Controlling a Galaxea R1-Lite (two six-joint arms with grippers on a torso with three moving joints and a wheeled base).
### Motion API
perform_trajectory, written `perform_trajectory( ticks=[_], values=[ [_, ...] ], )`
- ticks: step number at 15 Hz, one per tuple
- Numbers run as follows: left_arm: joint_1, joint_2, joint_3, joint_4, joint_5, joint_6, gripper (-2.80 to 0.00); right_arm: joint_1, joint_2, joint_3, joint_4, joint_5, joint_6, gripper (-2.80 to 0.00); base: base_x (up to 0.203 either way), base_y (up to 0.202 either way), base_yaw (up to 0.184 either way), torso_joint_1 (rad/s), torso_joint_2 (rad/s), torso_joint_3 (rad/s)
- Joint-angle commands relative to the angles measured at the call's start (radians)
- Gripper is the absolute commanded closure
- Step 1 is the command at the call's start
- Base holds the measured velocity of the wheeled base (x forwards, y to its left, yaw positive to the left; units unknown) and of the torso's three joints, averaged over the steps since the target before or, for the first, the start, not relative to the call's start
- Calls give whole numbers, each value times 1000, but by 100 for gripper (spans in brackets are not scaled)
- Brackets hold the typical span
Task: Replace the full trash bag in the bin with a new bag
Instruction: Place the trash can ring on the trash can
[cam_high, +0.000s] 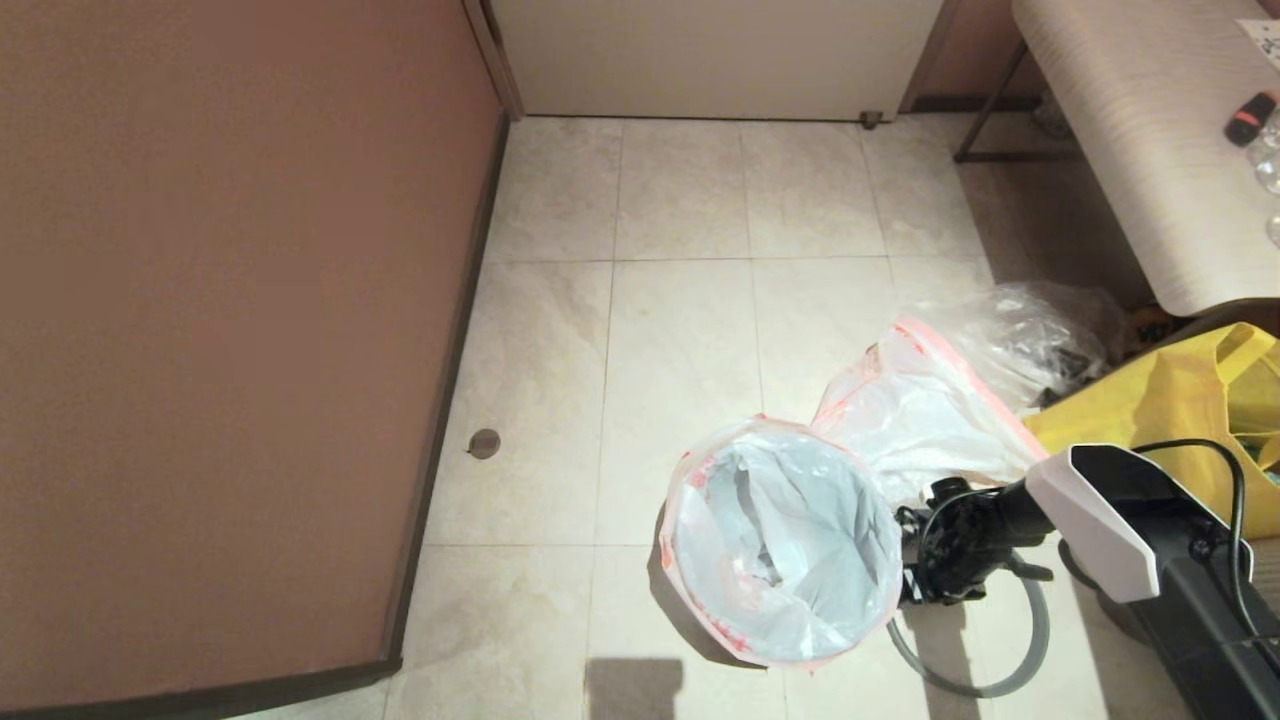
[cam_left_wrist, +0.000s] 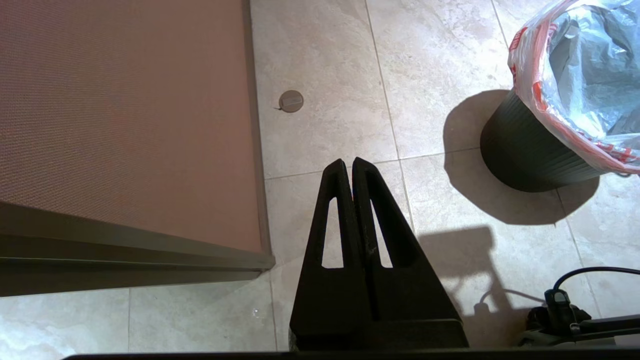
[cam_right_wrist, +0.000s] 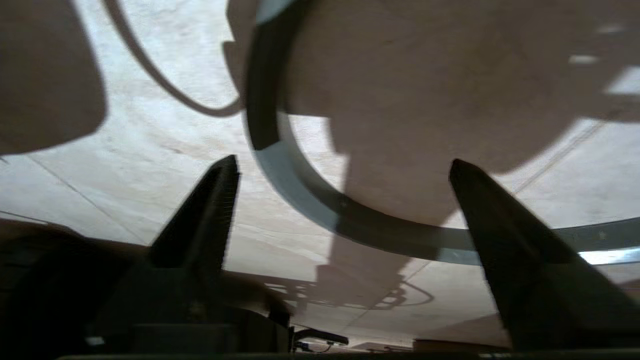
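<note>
One small round black plastic bin (cam_high: 690, 610) on the tiled floor (cam_high: 680, 330), lined with one translucent white bag with orange-red hem (cam_high: 790, 545) folded over the rim. A second translucent white bag with orange-red hem band (cam_high: 925, 410) lying just behind the bin. One loose grey ring rim (cam_right_wrist: 320, 210) flat on the floor beside the bin. Right gripper (cam_right_wrist: 345, 170) low over that ring, jaws spread wide, nothing held. Left gripper (cam_left_wrist: 350, 167) parked away from the bin, fingers pressed together, empty. One yellow fabric tote (cam_high: 1170, 400) beyond the ring.
</note>
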Motion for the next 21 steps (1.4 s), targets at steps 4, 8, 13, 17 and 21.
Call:
perform_trajectory(
  ticks=[4, 8, 13, 17, 21],
  values=[
    [0, 1, 0, 0, 0, 0, 0, 42, 55, 29, 1, -121, -112, 0, 0, 0, 0, 0, 0, 0],
    [0, 1, 0, 0, 0, 0, 0, 125, 49, 24, -116, -154, -175, 0, 0, 0, 0, 0, 0, 0],
    [0, 1, 0, 0, 0, 0, 0, 163, -22, 7, -133, -133, -97, 0, 0, 0, 0, 0, 0, 0],
    [0, 1, 0, 0, 0, 0, 0, 74, -24, -28, -186, -97, -31, -280, 0, 0, 0, 0, 0, 0],
    [0, 1, 0, 0, 0, 0, 0, 73, -21, -127, -256, 9, 245, -280, 0, 0, 0, 0, 0, 0]
  ],
)
